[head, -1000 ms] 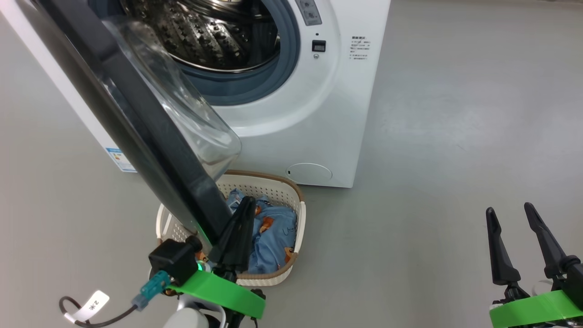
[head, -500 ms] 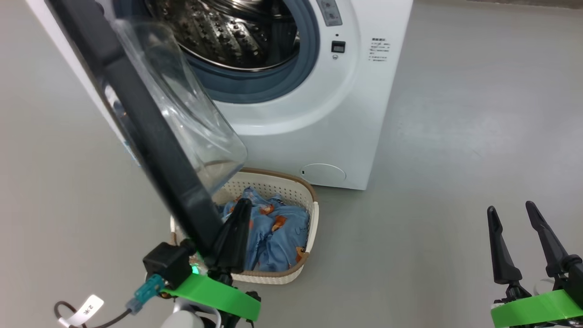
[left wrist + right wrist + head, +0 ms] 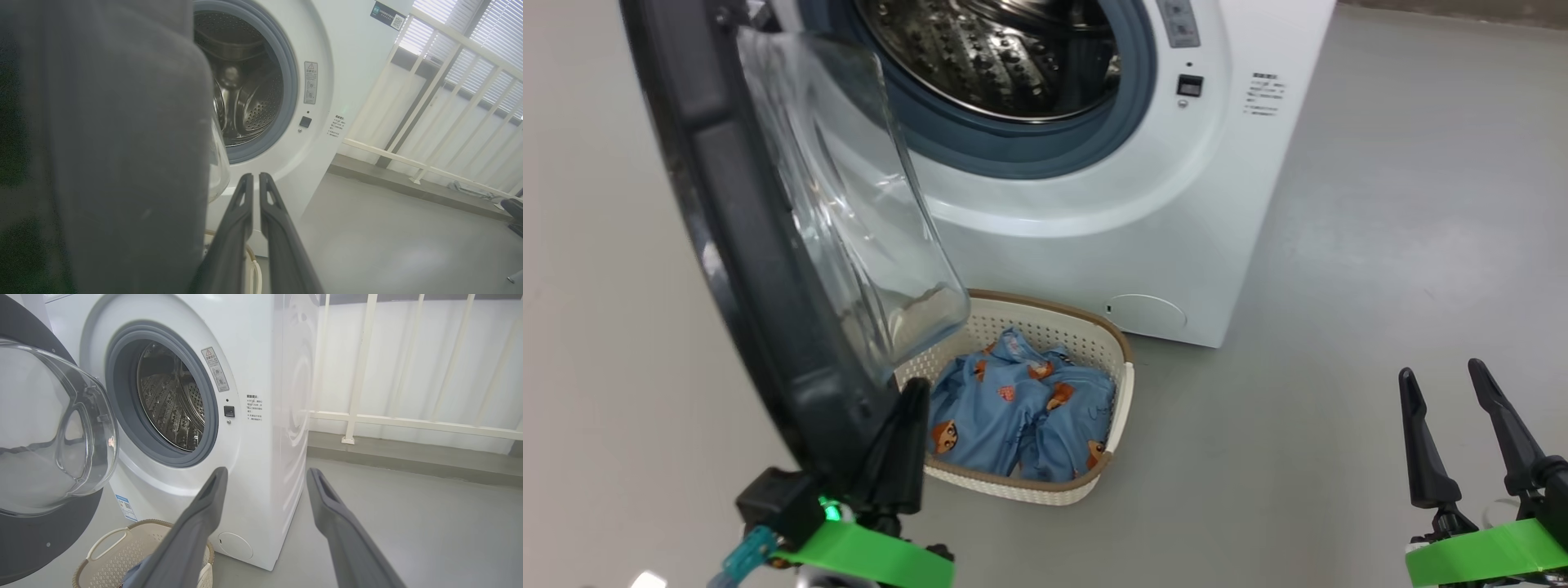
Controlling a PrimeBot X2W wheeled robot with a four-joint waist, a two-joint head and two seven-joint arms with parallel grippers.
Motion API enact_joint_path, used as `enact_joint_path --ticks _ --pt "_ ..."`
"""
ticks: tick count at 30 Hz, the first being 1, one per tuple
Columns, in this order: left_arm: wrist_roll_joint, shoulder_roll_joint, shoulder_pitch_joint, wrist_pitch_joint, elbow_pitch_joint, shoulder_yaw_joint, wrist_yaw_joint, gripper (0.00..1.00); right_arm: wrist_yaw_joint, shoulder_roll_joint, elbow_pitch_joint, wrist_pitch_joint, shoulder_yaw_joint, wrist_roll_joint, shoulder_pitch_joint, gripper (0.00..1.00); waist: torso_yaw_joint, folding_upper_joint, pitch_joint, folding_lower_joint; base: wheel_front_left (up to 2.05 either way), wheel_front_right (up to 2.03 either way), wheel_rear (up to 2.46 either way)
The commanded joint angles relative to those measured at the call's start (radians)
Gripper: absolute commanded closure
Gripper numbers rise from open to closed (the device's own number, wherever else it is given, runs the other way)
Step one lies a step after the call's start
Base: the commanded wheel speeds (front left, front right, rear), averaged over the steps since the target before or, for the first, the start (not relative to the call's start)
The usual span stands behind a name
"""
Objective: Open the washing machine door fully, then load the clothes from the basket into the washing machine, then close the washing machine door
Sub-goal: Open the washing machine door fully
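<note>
With the left hand [image 3: 913, 400] closed empty beside the stiff washing machine door [image 3: 743, 245] and the right hand [image 3: 1439, 371] spread wide, empty, the soft, light clothes [image 3: 1013, 408] probably wanted pinching at a raised fold.

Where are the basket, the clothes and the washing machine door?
basket [image 3: 1054, 327]: head view, perforated back wall.
clothes [image 3: 1005, 408]: head view, middle of the blue heap.
washing machine door [image 3: 743, 245]: head view, dark frame.

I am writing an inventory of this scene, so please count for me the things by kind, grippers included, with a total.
Washing machine: 1, its door open
Laundry basket: 1
Clothes heap: 1, garments inside the basket not countable
Grippers: 2, left gripper shut, right gripper open
Total: 5
</note>
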State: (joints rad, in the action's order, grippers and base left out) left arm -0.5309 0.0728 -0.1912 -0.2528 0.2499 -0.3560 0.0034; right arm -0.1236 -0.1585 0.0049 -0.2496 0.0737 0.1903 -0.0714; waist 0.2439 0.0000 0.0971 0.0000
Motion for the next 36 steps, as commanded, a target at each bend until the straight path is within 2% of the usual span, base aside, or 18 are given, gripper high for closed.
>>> enact_joint_path --ticks 1,20,36 --pt "0.001 0.044 -0.005 -0.009 -0.026 0.070 0.030 1.00 -0.007 -0.022 -0.028 -0.012 -0.016 -0.013 0.012 0.00 0.018 0.0000 -0.002 0.0000 0.00 0.00 0.00" --pt "-0.028 0.132 0.075 0.020 -0.136 0.185 0.136 1.00 -0.007 -0.025 -0.027 -0.012 -0.017 -0.013 0.007 0.00 0.075 0.0000 -0.004 0.0000 0.00 0.00 0.00" --pt "-0.052 0.171 0.069 0.018 -0.138 0.266 0.187 1.00 -0.007 -0.035 -0.030 -0.012 -0.022 -0.016 0.011 0.00 0.088 0.0000 0.013 0.0000 0.00 0.00 0.00"
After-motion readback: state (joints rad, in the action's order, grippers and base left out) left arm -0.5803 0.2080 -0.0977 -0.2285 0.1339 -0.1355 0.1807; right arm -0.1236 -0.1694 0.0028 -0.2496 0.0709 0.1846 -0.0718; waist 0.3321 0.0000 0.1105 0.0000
